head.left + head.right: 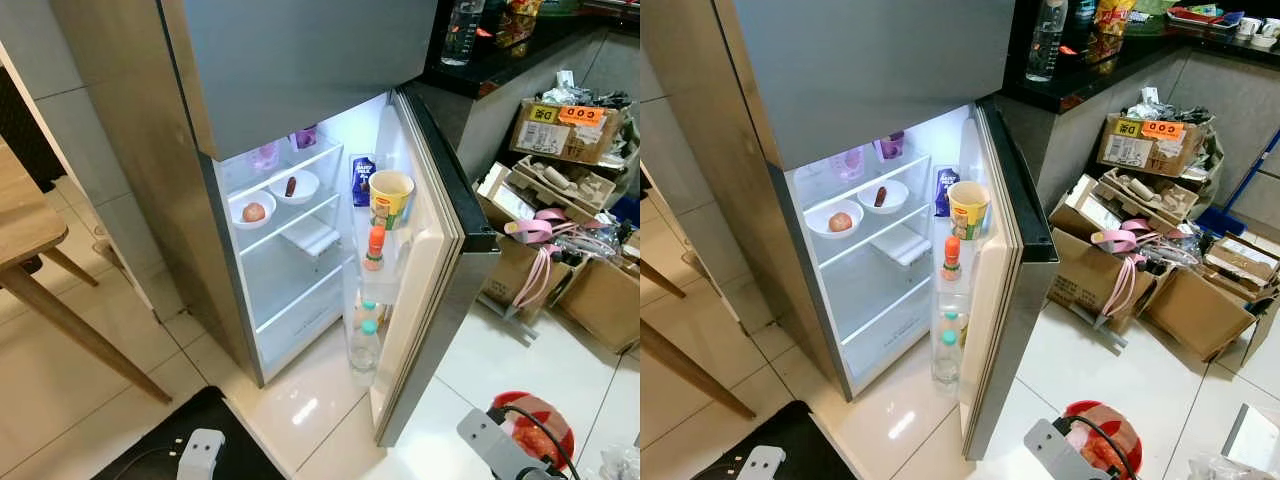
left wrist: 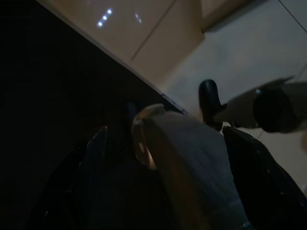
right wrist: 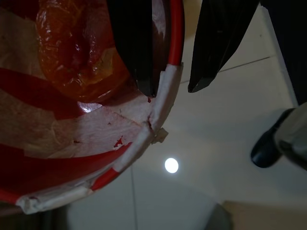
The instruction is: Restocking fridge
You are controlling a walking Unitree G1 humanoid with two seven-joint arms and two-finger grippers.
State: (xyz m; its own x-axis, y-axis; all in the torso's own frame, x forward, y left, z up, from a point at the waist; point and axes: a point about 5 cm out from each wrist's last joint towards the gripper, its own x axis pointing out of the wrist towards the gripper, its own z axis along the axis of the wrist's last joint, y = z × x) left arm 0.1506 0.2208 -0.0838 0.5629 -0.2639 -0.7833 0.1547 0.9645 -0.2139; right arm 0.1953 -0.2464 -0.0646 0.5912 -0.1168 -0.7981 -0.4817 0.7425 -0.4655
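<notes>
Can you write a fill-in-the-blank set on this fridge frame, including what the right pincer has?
1. The fridge door stands ____.
2. The right pincer is clamped on the rim of a ____ bowl.
3. On one fridge shelf sit two white ____, each with food inside.
4. The orange-capped bottle stands in the door rack, below the ____ cup.

Missing words: open; red; bowls; yellow

2 white bowls (image 1: 253, 209) (image 1: 295, 186) are counted on the fridge's upper shelf, w/ 1 item in each. In the door racks: 1 yellow cup (image 1: 390, 197), 1 orange-capped bottle (image 1: 374, 248), 2 water bottles (image 1: 365, 346) (image 1: 368, 312). Approx. 4 cardboard boxes (image 1: 1140, 143) are seen at right.
</notes>
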